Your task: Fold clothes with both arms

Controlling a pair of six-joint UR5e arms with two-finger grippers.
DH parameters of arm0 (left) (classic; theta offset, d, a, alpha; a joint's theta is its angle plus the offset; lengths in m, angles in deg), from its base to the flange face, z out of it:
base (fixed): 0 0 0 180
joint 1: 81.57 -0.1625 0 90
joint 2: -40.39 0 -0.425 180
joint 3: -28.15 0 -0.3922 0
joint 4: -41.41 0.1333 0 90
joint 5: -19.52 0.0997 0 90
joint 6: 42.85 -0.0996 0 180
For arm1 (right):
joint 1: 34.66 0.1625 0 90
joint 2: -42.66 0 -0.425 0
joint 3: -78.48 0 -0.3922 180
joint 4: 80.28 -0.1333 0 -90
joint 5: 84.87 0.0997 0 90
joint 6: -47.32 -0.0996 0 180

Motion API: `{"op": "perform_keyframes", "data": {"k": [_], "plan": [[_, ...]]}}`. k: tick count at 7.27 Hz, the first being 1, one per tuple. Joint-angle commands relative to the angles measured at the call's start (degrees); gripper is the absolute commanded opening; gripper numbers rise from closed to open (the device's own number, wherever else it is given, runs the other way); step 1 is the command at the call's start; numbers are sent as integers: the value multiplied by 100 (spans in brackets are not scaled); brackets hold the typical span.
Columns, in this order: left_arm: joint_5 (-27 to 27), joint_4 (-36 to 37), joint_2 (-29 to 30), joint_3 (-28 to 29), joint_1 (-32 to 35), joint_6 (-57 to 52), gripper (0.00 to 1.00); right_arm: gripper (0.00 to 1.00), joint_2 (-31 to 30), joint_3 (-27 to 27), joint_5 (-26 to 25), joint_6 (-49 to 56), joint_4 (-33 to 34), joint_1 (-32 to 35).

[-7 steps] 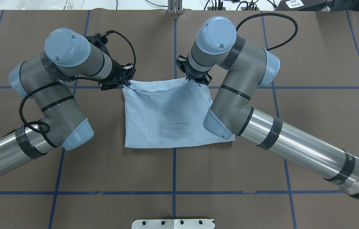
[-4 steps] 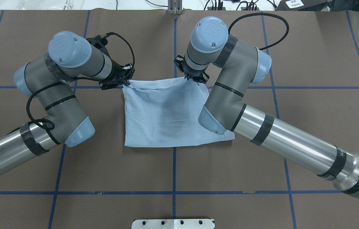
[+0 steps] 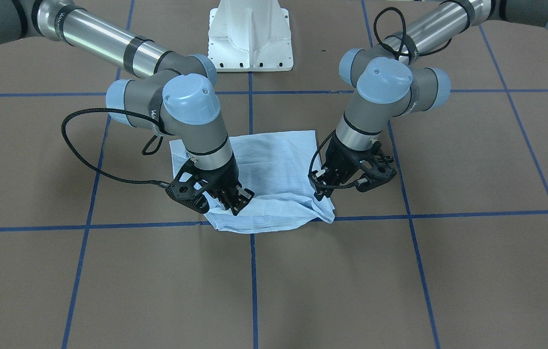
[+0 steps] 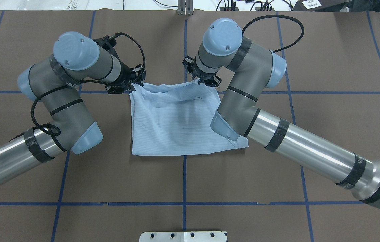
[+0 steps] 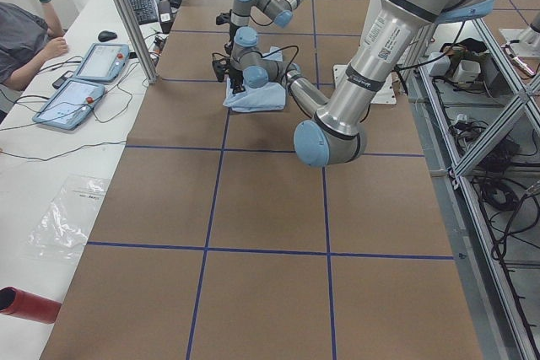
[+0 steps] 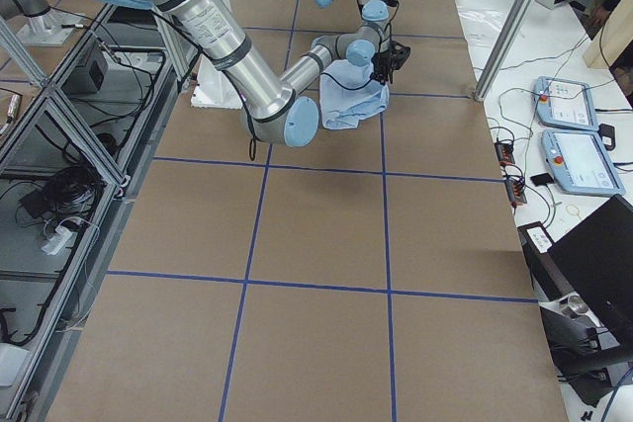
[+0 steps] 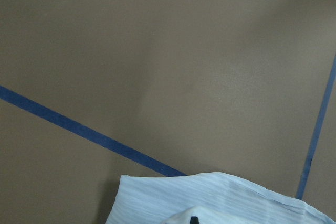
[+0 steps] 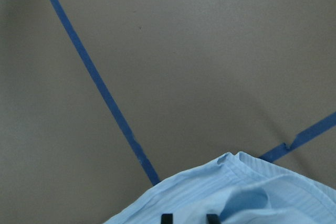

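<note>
Shirt (image 4: 176,124), pale blue and folded into a rough rectangle, lay near the middle of the brown table (image 4: 109,181), a little toward 12 o'clock from its centre as seen from over the robot's shoulders. Its near edge lay flat on the table, across one of the blue tape lines (image 4: 184,188).

The left pincer (image 4: 132,86) was just opening, letting go of the shirt's corner at 11 o'clock. The right pincer (image 4: 202,81) was just opening, letting go of the corner at 1 o'clock. Between them the far edge sagged and wrinkled in a shallow fold. From across the table, both sets of black fingers pointed down into the cloth.

The left arm (image 4: 62,101) bent in from 8 o'clock. The right arm (image 4: 243,97) came in from 4 o'clock, its elbow hanging over the shirt's right side.

Each wrist camera caught only a strip of striped cloth at the bottom, with bare table and tape beyond. A person (image 5: 25,35) sat off to one side near two control tablets (image 5: 84,82).
</note>
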Motion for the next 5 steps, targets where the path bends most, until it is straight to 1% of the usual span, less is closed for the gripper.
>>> {"op": "perform_keyframes", "data": {"k": [1, 2, 3, 4, 5], "plan": [[-2, 39, -15, 1, 115, -36, 100, 100, -139, -8, 77, 198, -10, 250], [-11, 48, -50, 1, 238, -63, 100, 100, -157, -8, 103, 409, -1, 339], [-159, 74, -68, -17, 379, -420, 100, 100, -175, -8, 234, 855, 16, 488], [-543, 74, -346, -121, 659, -963, 100, 100, -436, 79, 540, 1538, 77, 794], [-730, 74, -688, -418, 940, -1612, 100, 100, -882, 297, 752, 2476, 104, 1241]]}}
